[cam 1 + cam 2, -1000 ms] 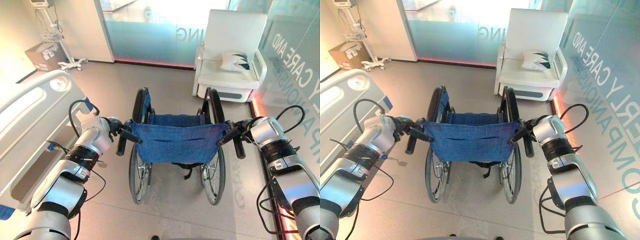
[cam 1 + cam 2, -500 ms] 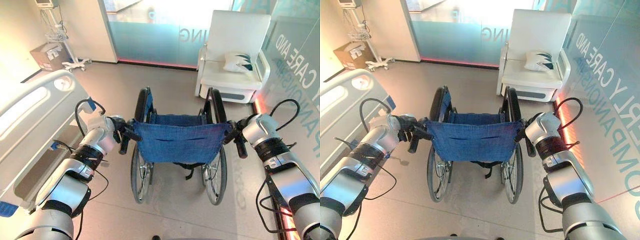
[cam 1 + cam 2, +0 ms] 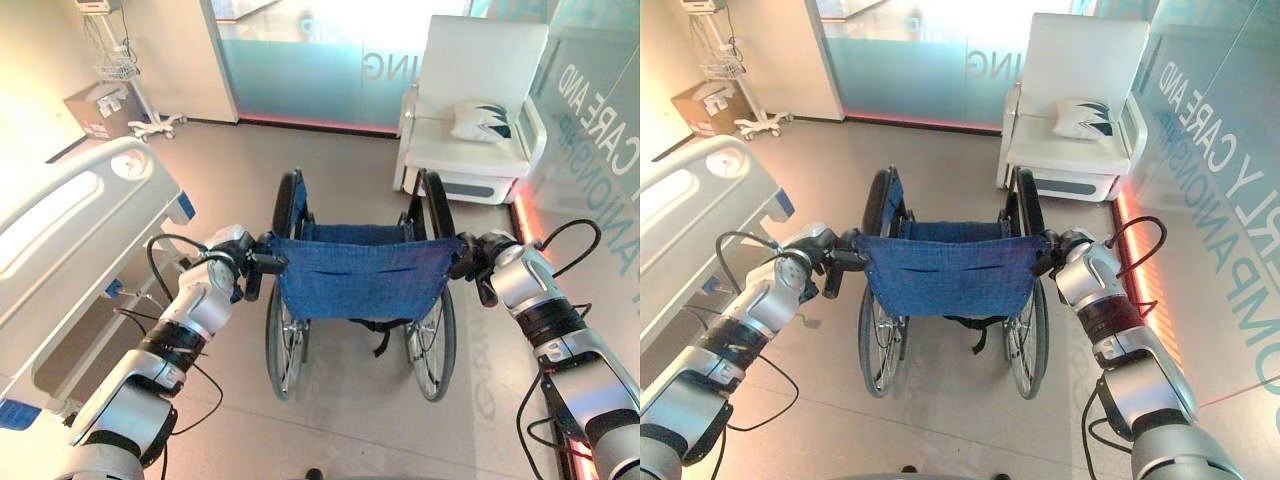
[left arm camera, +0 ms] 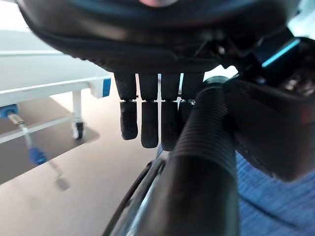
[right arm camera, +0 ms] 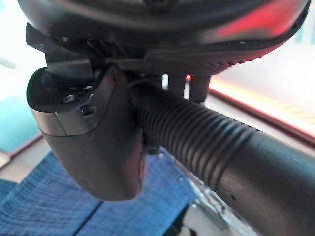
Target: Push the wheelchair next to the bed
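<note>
A wheelchair with a blue fabric back (image 3: 360, 275) stands in the middle of the floor, facing away from me. The white hospital bed (image 3: 70, 220) lies along the left, a short gap from the chair's left wheel. My left hand (image 3: 238, 262) is at the left push handle (image 4: 202, 162), which runs between the thumb and the downward-pointing fingers (image 4: 147, 118). At the other side, my right hand (image 3: 478, 262) holds the ribbed right push handle (image 5: 197, 132), with the thumb (image 5: 88, 132) wrapped over it.
A white armchair (image 3: 470, 110) with a pillow (image 3: 482, 120) stands ahead on the right by a frosted glass wall (image 3: 600, 130). A cardboard box (image 3: 100, 108) and a wheeled stand (image 3: 125, 75) sit at the far left corner. Open floor lies ahead of the wheelchair.
Both hands now sit closer to the blue back than a second ago, with less of each handle showing. The view has turned a little to the left.
</note>
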Motion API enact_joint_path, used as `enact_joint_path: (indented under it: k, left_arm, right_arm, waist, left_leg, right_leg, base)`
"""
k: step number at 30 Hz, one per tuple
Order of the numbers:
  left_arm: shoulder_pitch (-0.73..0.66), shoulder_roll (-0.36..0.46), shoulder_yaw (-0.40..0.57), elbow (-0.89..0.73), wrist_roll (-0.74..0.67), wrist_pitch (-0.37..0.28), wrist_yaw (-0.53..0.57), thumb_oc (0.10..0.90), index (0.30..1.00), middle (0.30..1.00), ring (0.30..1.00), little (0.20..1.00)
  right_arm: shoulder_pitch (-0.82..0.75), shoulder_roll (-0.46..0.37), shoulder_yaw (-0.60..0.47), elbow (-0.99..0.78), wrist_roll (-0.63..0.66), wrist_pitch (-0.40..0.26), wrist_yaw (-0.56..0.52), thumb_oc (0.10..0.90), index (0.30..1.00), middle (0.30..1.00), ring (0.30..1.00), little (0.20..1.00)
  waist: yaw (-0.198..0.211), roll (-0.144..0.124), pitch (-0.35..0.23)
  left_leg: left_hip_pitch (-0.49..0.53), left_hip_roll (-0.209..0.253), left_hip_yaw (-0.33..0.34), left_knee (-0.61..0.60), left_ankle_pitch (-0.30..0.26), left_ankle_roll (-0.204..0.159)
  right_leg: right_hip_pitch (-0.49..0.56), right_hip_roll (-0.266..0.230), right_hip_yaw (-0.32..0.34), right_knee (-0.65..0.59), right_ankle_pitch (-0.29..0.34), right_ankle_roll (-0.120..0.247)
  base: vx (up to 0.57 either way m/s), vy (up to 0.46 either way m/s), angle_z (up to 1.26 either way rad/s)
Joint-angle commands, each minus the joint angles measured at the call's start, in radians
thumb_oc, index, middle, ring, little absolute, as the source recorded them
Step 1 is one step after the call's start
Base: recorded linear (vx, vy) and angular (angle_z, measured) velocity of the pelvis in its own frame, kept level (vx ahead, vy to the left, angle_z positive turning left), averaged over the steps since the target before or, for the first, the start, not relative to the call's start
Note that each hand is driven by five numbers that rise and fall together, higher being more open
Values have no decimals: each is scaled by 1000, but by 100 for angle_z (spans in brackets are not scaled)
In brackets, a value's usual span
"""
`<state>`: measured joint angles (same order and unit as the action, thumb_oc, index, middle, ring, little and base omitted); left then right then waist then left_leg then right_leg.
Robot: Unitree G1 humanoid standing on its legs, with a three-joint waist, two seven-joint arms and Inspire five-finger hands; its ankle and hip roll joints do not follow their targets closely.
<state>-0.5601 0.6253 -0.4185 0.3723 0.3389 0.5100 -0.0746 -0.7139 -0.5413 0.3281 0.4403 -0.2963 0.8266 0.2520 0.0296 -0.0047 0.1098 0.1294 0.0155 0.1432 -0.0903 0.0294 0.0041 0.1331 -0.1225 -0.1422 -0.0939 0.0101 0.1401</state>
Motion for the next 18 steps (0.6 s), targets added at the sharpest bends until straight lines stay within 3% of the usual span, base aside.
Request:
enact_joint_path:
  k: [1, 8, 11, 18]
  left_arm:
    - [94, 3, 26, 127, -56, -148, 136, 400, 300, 300, 300, 300]
    - [107, -44, 43, 139, -175, -169, 150, 400, 300, 300, 300, 300]
    - [96, -55, 41, 152, -189, -152, 118, 400, 300, 300, 300, 300]
    - [-41, -25, -17, 256, -130, -27, 11, 400, 300, 300, 300, 300]
  right_arm:
    - [188, -72, 48, -10, 92, -302, -93, 400, 300, 300, 300, 300]
    - [197, -48, 50, 28, 109, -388, -150, 400, 300, 300, 300, 300]
    - [184, -44, 61, 48, 101, -385, -144, 400, 300, 300, 300, 300]
    - [56, -53, 117, 118, 153, -335, -102, 400, 300, 300, 300, 300]
  waist:
    - [-12, 6, 51]
    - [-5, 11, 48]
    - [-3, 13, 47]
    - [-6, 16, 49]
  left_leg:
    - [15, -57, -1, 55, -98, 11]
    - [29, -56, -3, 62, -105, 12]
    - [33, -55, -4, 66, -106, 11]
    - [39, -51, -7, 74, -110, 10]
  right_leg:
    - [-20, 30, 12, 44, 10, -19]
    - [-3, 21, -3, 50, 6, -17]
    - [2, 19, -7, 52, 5, -18]
    - [7, 16, -16, 85, -15, -22]
  base:
    - [0, 0, 0]
    - [27, -2, 0]
    - [43, -9, 1]
    - [51, -40, 1]
